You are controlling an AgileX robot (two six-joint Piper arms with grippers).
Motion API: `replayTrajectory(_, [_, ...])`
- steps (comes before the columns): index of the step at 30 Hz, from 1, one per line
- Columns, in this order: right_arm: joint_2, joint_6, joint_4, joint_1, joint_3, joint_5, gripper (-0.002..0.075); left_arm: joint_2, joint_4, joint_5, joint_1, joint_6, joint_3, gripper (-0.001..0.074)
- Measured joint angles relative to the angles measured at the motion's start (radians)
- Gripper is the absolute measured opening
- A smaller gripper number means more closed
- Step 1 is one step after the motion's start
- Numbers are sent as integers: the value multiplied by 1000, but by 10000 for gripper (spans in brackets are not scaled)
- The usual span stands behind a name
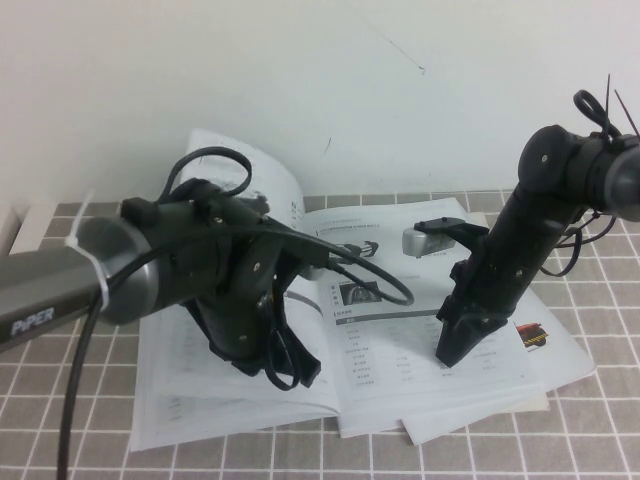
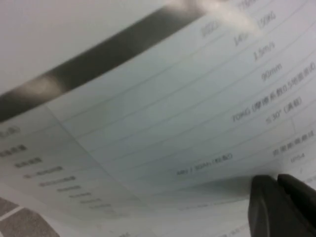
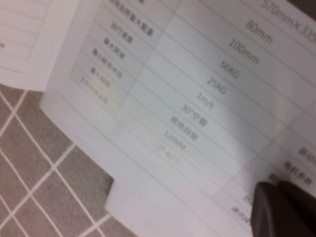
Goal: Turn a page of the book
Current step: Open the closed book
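The book (image 1: 400, 340) lies open on the tiled tabletop (image 1: 600, 420). The page (image 1: 250, 165) bulges up on the left under the closed jaws of the left gripper (image 1: 290, 365); the right gripper (image 1: 455, 345), jaws closed, presses the right-hand leaf. Next, the page must settle flat.

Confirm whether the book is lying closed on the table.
No. The book lies open, one page bulging up on the left under the left gripper; the right gripper presses the other side.
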Motion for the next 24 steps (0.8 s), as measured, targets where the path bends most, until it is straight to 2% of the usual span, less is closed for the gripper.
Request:
replayTrajectory(5, [0,0,0,0,0,0,-1,90,-4,0,29,0,0,-4])
replayTrajectory(15, [0,2,2,0,-2,0,-1,148,-2,-26,28,4,0,-4])
replayTrajectory(20, [-7,0,-14,0,-38,2,-1,82,11,-20,28,4,0,-4])
replayTrajectory(24, [-82,0,-29,0,-102,2,-1,-71,50,-40,28,4,0,-4])
